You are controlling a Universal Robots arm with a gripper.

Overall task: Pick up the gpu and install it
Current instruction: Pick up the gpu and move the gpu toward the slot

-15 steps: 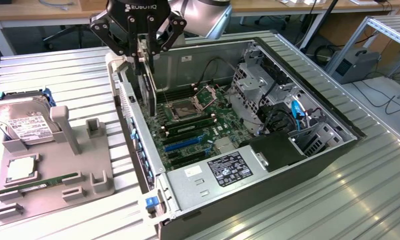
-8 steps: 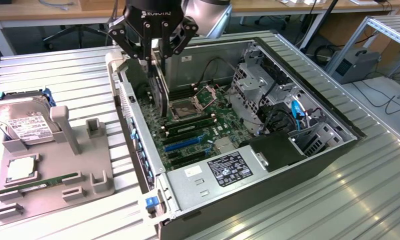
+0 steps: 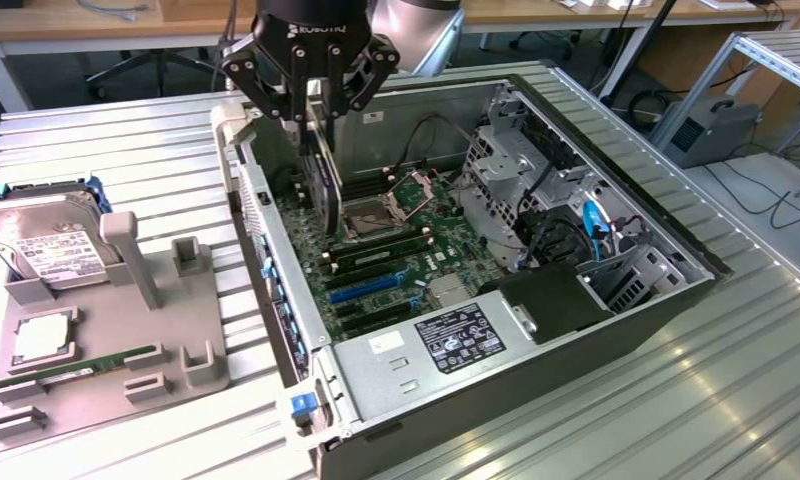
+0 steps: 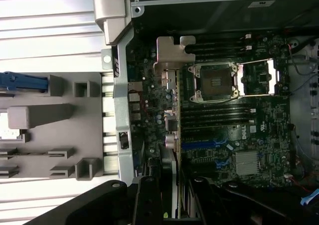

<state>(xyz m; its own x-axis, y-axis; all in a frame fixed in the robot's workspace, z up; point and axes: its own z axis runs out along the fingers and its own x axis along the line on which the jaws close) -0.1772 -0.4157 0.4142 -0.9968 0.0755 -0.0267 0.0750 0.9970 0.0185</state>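
One gpu (image 3: 324, 175) clamped edge-on in my jaws, upright inside open computer case (image 3: 574, 375), over motherboard (image 3: 387, 275), silvery bracket (image 4: 172, 55) near rear wall. Hard drive (image 3: 53, 255) on grey tray (image 3: 173, 350), well apart.

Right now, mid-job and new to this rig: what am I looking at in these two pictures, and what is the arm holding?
The black claw in the exterior view is the gripper of a single robot arm. That view comes from a camera off the arm; the wrist view comes from a camera on the arm's wrist, looking down past the gripper. On the ribbed metal table sits an open computer case with its motherboard exposed. Towards the exterior view's left, a grey holder carries a hard drive and a green memory stick. The gripper is shut on the gpu, a dark card held on edge over the motherboard inside the case.
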